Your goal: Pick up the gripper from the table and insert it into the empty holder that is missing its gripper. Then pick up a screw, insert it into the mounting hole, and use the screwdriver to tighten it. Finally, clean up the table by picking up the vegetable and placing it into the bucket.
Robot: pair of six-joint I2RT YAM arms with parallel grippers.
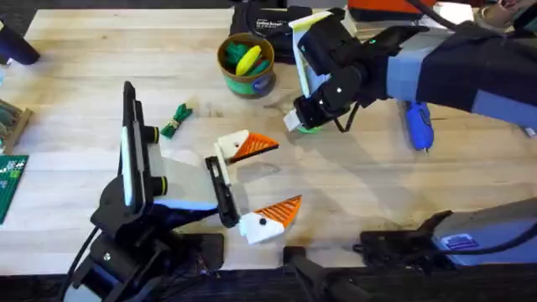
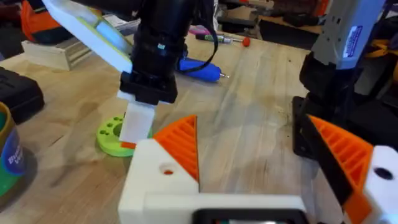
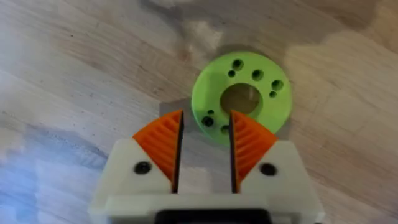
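Observation:
My right gripper (image 1: 299, 122) (image 3: 205, 134) hangs just over the bright green ring disc (image 1: 310, 128) (image 3: 242, 96) (image 2: 111, 134). Its orange fingers stand a narrow gap apart with nothing seen between them. My left gripper (image 1: 287, 172) (image 2: 261, 155) is wide open and well above the table (image 1: 369, 180), and both its white mounts carry orange fingers. The blue screwdriver (image 1: 418, 126) (image 2: 200, 68) lies at the right. The green vegetable (image 1: 176, 120) lies left of centre. The bucket (image 1: 246, 63) stands at the back. A loose gripper finger, a bare holder and a screw are out of view.
A black case (image 1: 268, 21) sits behind the bucket, which holds yellow and green pieces. A green circuit board (image 1: 10, 180) lies at the left edge. A red-tipped pen (image 2: 221, 38) lies beyond the screwdriver.

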